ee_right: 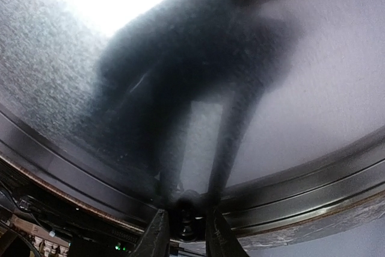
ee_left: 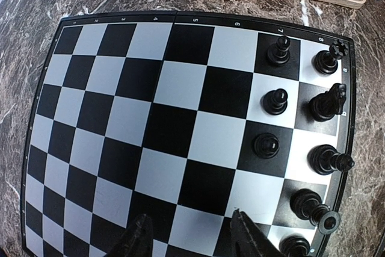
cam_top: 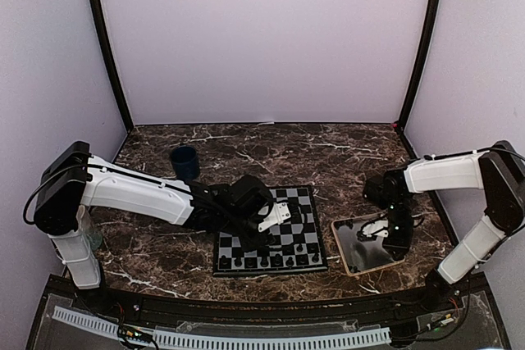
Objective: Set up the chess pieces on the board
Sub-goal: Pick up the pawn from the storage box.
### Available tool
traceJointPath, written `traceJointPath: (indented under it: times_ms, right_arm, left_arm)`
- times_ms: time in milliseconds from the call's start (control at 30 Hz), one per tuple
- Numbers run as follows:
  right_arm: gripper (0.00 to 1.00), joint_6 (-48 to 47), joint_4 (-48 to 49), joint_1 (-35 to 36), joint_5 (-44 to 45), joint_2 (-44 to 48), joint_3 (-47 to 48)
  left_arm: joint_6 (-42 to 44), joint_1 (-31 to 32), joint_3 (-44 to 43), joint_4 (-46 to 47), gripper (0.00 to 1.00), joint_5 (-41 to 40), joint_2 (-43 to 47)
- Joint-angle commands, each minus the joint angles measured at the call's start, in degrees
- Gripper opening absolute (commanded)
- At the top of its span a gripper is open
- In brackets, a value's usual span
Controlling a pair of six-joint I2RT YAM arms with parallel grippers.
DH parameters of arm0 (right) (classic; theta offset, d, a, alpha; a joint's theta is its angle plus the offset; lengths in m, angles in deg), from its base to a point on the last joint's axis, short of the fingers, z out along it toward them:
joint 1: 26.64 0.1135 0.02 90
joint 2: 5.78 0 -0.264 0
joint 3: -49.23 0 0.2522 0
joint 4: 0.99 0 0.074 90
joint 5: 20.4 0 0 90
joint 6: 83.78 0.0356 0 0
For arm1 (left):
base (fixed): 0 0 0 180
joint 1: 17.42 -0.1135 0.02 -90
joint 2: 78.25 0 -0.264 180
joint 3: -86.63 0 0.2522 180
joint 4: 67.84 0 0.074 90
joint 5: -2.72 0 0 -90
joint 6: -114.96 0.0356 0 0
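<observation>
Right gripper (ee_right: 186, 233): low over the tray (cam_top: 339, 245), fingers narrowly apart with one dark piece (ee_right: 183, 216) between the tips; contact cannot be told, so a grip cannot be confirmed
Piece location: in the tray's near half, close to the rim, directly in line with the fingers
Piece axis: seen end-on as a round blob, so judged upright with its long axis along the fingers; blur leaves this uncertain
Left gripper (ee_left: 190, 228): spread and empty, hovering over the board (ee_left: 180, 124) near its middle
Pieces (ee_left: 275, 102) set: lined along the board's near edge, a few in the second row toward the near right corner
Board from tray: just beside it, to the left, both on the counter (cam_top: 246, 149)
Nearer arm: right for the tray piece, left for the board
Coming move, judged: close on the piece if not yet held, lift straight up clear of the rim, carry it left to a free second-row square
Risk, judged: the piece clipping the rim on the lift
</observation>
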Motion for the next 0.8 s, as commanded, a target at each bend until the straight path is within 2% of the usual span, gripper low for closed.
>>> traceJointPath:
  times_ms: [0, 333, 533, 767]
  right_arm:
    - [0.23, -0.84, 1.72, -0.21, 1.23, -1.11, -1.58]
    - [0.09, -2.07, 5.41, -0.26, 1.09, -0.14, -5.11]
    - [0.06, -2.50, 5.06, -0.31, -6.55, 2.84, 2.40]
    - [0.06, -2.74, 12.46, -0.26, -16.34, 0.82, 8.99]
  left_arm:
    - [0.87, 0.30, -1.56, -1.27, 0.47, -0.56, -0.03]
    - [1.07, 0.39, -1.61, -1.51, 0.47, -0.98, -0.03]
    - [1.09, 0.40, -1.65, -1.49, 0.47, -0.89, -0.04]
    - [1.09, 0.40, -1.48, -1.48, 0.47, -1.22, -0.12]
